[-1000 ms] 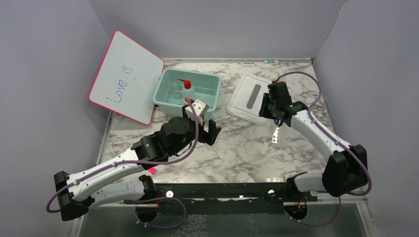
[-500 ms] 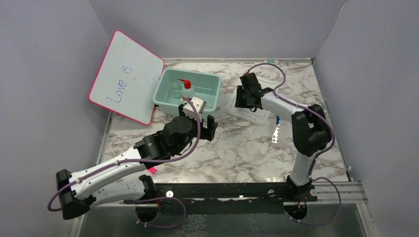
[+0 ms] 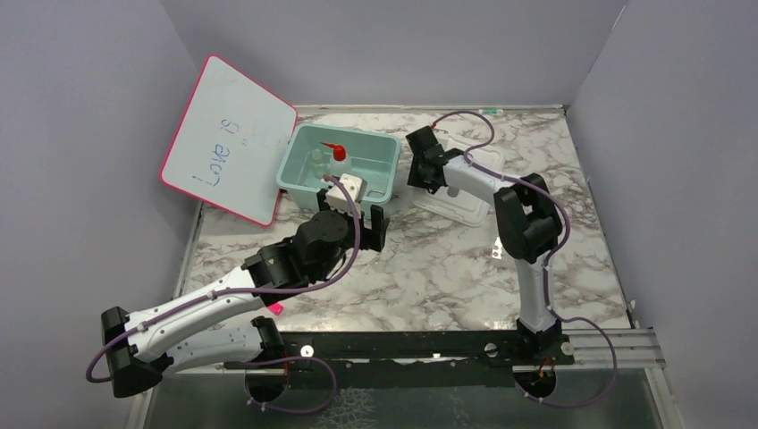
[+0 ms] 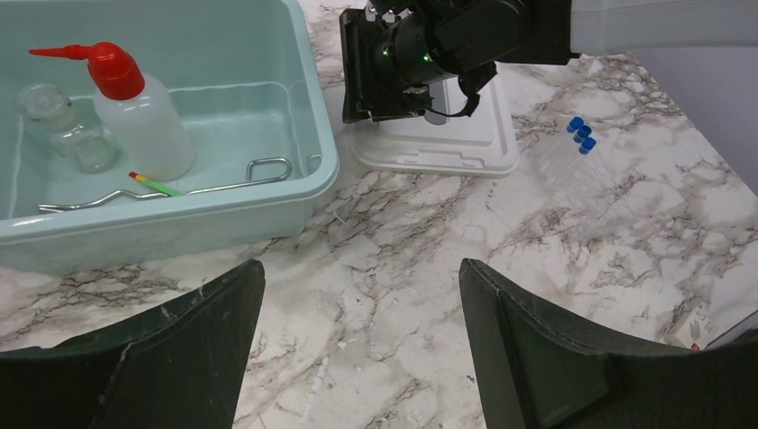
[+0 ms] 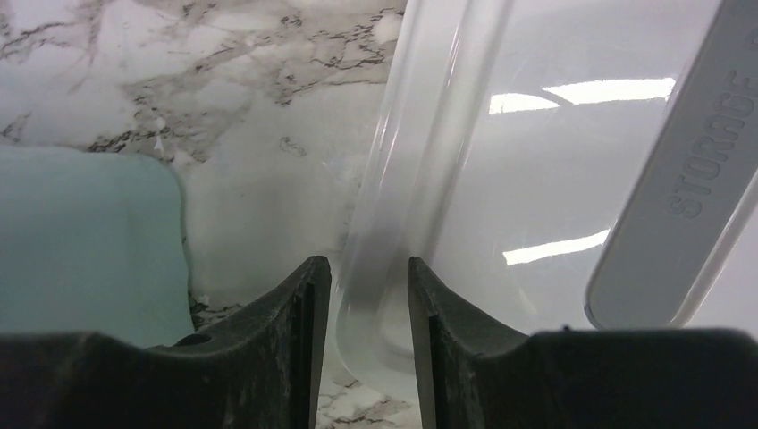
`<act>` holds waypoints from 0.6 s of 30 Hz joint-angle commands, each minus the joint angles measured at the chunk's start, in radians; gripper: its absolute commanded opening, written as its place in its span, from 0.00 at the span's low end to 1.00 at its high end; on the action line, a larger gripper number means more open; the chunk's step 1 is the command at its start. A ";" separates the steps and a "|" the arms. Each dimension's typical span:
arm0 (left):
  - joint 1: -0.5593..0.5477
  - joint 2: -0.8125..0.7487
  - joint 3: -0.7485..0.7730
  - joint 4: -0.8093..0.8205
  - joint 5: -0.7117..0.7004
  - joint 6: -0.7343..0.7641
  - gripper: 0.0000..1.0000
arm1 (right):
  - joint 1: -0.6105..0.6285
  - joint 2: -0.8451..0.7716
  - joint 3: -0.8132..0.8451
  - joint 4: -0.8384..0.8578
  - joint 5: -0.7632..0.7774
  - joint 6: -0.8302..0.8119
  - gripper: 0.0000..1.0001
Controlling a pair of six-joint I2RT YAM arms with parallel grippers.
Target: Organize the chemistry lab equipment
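Note:
A teal bin (image 3: 383, 159) (image 4: 315, 134) holds the clear squeeze bottle (image 4: 147, 134) (image 3: 338, 161) with its red nozzle, metal tongs (image 4: 210, 188), a thin red-tipped tool (image 4: 154, 184) and small clear jars (image 4: 55, 123). Clear vials with blue caps (image 4: 581, 136) lie on the marble right of the white lid (image 3: 460, 192) (image 5: 536, 179). My left gripper (image 4: 362, 268) (image 3: 355, 216) hovers open and empty over bare marble in front of the bin. My right gripper (image 5: 368, 268) (image 3: 418, 174) is low at the lid's left edge, open, its fingers either side of the rim.
A pink-edged whiteboard (image 3: 228, 138) leans at the back left beside the bin. A pink marker (image 3: 274, 308) lies by the left arm near the front. Purple walls close in the table on three sides. The right arm's elbow (image 3: 527, 223) stands folded over the table's right part.
My right arm has swung left from the lid's far right side to its left edge by the bin, keeping the same jaw gap. The left gripper drifted slightly left.

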State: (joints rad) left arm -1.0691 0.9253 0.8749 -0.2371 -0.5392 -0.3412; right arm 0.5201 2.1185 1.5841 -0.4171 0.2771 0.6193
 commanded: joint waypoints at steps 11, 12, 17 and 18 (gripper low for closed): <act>0.003 -0.027 -0.023 -0.016 -0.034 -0.037 0.83 | -0.002 0.115 0.094 -0.086 0.075 0.142 0.12; 0.003 -0.026 -0.027 -0.016 -0.031 -0.045 0.83 | -0.002 0.099 0.077 -0.068 0.064 0.150 0.09; 0.003 -0.028 -0.052 -0.025 -0.012 -0.146 0.83 | -0.002 -0.030 0.006 0.013 -0.001 0.206 0.03; 0.003 -0.028 -0.056 -0.031 -0.010 -0.173 0.83 | -0.002 -0.060 -0.019 0.046 -0.021 0.213 0.02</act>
State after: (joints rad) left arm -1.0691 0.9142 0.8394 -0.2550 -0.5507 -0.4084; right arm 0.5159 2.1689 1.6341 -0.4229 0.3294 0.7624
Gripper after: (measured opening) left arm 0.827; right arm 0.139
